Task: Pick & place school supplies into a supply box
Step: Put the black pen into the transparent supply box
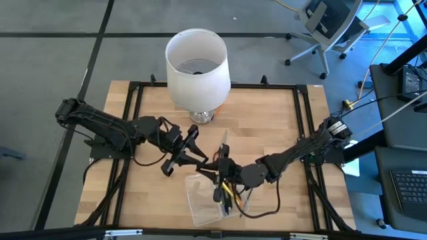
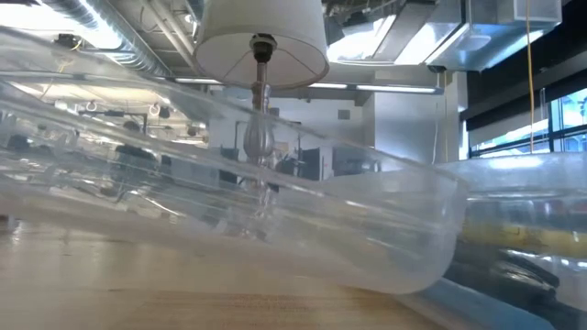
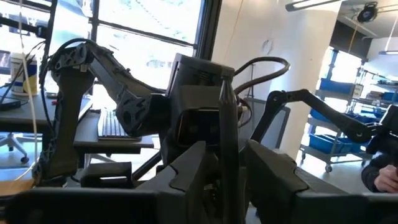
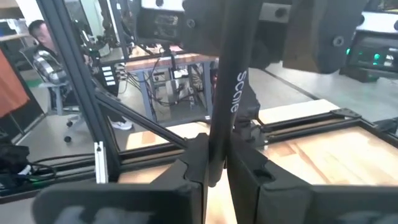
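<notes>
A black pen [image 4: 222, 93] with white lettering is up in the air over the table's middle, with my right gripper [image 4: 214, 168] shut on it. The pen stands upright between the grippers. My left gripper [image 3: 225, 158] stands open facing the right one, a finger on either side of the same pen [image 3: 227, 124] with a gap showing on both sides. The clear supply box [image 1: 203, 200] rests on the table near its front edge, below both grippers. Several pens [image 1: 228, 197] sit at its right side. My right gripper pinches the black pen's shaft [image 4: 217, 140] between its two fingers, just below the lettering. The fingers come in level from the table's right side and lie across the pen. The pen is lifted clear of the table and of the box.
A white lampshade [image 1: 197, 63] on a clear glass base [image 1: 202, 117] stands at the table's far middle. A black frame [image 1: 133, 100] runs round the table top. In the low view the box's clear wall [image 2: 275, 229] fills the foreground.
</notes>
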